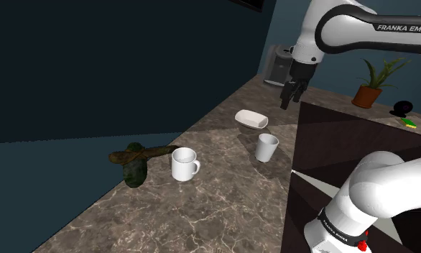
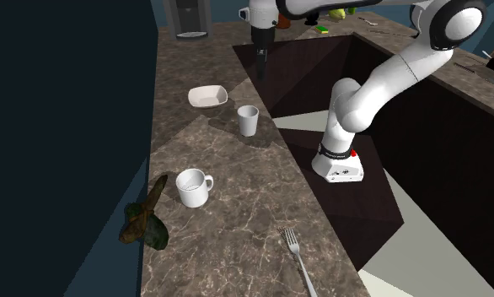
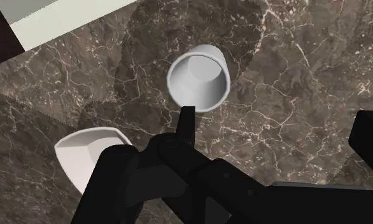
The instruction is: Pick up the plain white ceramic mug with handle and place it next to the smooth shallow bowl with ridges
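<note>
Task not begun, judging by layout. Handled mug (image 1: 185,164) upright on counter (image 1: 223,208), at 8 o'clock from bowl (image 1: 251,119) in shoulder view, well apart. Hand (image 1: 292,97) empty, fingers spread, raised at bowl's 2 o'clock. Left: reach, grasp, carry, set beside bowl.

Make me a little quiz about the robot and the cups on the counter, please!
1. True or false: the gripper is holding the mug with the handle.
2. Which thing stands closest to the bowl? A) the fork B) the cup without a handle C) the mug with the handle
3. Fill in: the dark green thing lies right beside the ____.

Key
1. False: the gripper hangs open up near the bowl, holding nothing.
2. B
3. mug with the handle
</note>
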